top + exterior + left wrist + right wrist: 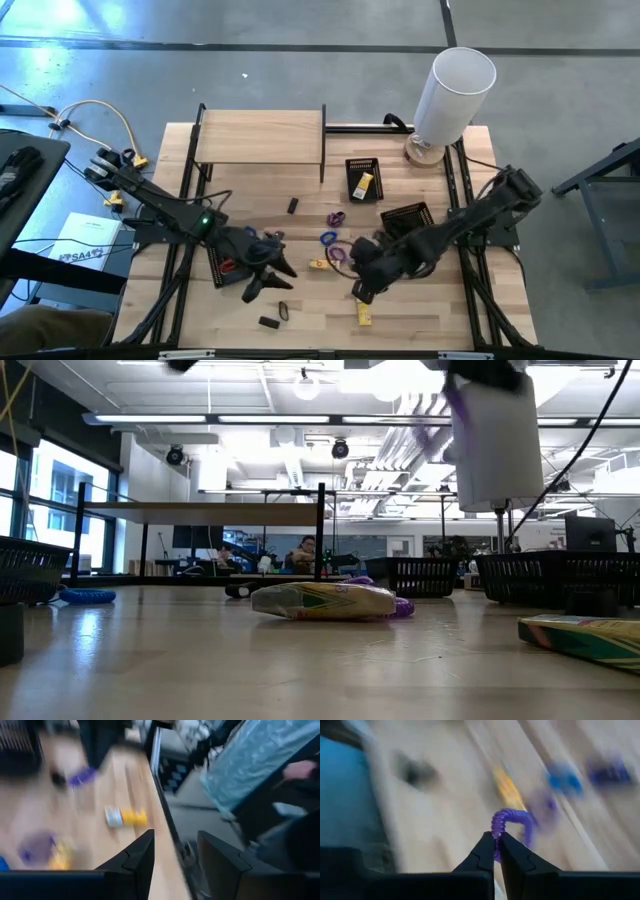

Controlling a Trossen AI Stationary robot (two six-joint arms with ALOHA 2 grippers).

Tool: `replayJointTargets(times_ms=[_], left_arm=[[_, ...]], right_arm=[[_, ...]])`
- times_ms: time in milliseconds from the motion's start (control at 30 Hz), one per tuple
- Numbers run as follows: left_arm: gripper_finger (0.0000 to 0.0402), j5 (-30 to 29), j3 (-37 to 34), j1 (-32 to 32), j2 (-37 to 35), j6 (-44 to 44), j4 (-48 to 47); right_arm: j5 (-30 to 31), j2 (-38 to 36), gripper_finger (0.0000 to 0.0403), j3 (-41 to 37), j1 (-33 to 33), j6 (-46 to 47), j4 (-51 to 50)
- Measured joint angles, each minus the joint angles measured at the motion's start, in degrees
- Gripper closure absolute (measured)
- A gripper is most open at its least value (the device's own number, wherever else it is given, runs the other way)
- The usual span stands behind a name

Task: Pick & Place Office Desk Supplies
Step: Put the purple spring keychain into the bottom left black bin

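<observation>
Both wrist views are smeared, so small items on the surface (300,130) are hard for me to name; in the high view the arm bodies cover part of what lies under them, and I can't tell if anything sits in the black mesh tray (410,218) just behind the right end effector. I see the right end effector (496,851) closed, pinching a purple loop (512,820) between its fingertips; the loop curls up and away from the tips, off the wood. In the high view this right end effector (362,290) sits near the middle front of the surface, with a yellow packet (364,314) just in front of it toward the near edge, and a blue loop (327,238) plus another purple loop (336,217) a little beyond it. The left end effector (175,865) has its fingers apart with nothing between them; past them I see the surface's side edge close by and a blurred packet (125,816) ahead. In the high view the left end effector (265,285) hovers near the front edge, a small black block (268,322) just in front of it, a yellow packet and loops between the two arms. The tall white cylinder (452,92) stands at the far right corner, well apart from both.
</observation>
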Motion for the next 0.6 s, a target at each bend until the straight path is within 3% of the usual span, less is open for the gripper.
replayJointTargets(times_ms=[100,267,400,600], left_arm=[[0.0257,-4.7,0.0,-0.7,0.0,14.2,4.8],[0.0257,-10.7,0.0,-1.7,0.0,30.1,9.8],[0.0257,-13.3,0.0,-1.6,0.0,31.9,11.2],[0.0257,-13.4,0.0,-0.9,0.8,24.9,11.1]], right_arm=[[-0.9,-1.9,0.0399,2.8,-0.7,-9.5,4.6],[-12.1,-4.4,0.0400,4.1,-3.4,-21.9,17.5],[-18.7,-4.4,0.0400,4.1,-4.9,-26.5,24.0],[-22.7,-4.1,0.0400,4.1,-6.3,-27.5,24.4]])
